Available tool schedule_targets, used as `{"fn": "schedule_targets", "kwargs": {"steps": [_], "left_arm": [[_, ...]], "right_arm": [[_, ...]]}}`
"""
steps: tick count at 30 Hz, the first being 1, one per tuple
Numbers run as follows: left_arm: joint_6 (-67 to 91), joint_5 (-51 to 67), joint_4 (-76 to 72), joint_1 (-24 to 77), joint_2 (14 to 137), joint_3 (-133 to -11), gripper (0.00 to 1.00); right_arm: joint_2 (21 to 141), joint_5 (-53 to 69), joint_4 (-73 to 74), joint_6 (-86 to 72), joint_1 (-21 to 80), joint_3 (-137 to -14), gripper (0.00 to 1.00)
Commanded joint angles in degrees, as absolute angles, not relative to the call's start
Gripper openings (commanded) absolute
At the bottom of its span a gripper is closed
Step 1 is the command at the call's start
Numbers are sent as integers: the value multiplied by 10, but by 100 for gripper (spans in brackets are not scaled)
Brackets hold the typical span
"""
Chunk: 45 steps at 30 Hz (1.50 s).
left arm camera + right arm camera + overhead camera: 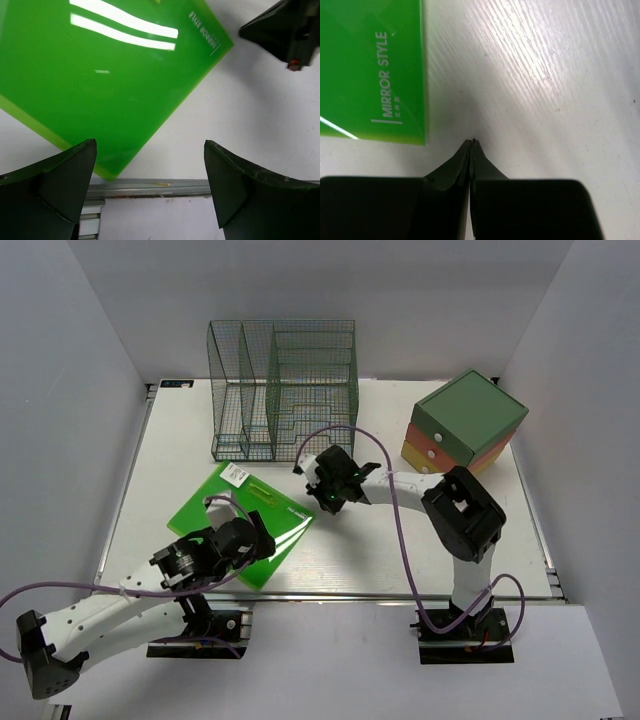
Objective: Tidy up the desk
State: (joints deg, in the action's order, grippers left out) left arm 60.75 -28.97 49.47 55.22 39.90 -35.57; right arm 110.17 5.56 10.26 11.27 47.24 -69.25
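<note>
Here, the left jaws stand spread wide and empty over the near corner of a green folder [240,520], which lies flat on the white surface [400,550] by its near rail. Just beside the folder's right edge, the right jaws are clenched together on nothing. A drawer box [465,425] sits far right.

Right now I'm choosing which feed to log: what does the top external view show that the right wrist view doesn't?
Only top external: the wire-mesh rack, the drawer box, and the open left gripper over the near corner of the green folder. Only right wrist: the MIRROR STYLE lettering, readable, and the right gripper shut on nothing, its tips just off the folder's corner. Both: the green folder lying on the white desk.
</note>
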Motion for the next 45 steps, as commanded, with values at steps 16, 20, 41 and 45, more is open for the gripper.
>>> {"fn": "schedule_targets", "kwargs": {"steps": [16,20,41,45], "left_arm": [[794,-248,512,550,384,-290,97],[778,-232,493,550,456,-300,98],[670,-120,421,452,466,-268,98],[653,-109,429,434,467,-264,98]], "right_arm": [[1005,101,138,151,440,-642,52],[996,117,135,140,432,-649,55],[1062,315,157,117,388,-738,89],[1105,319,168,103,391,-768,89]]}}
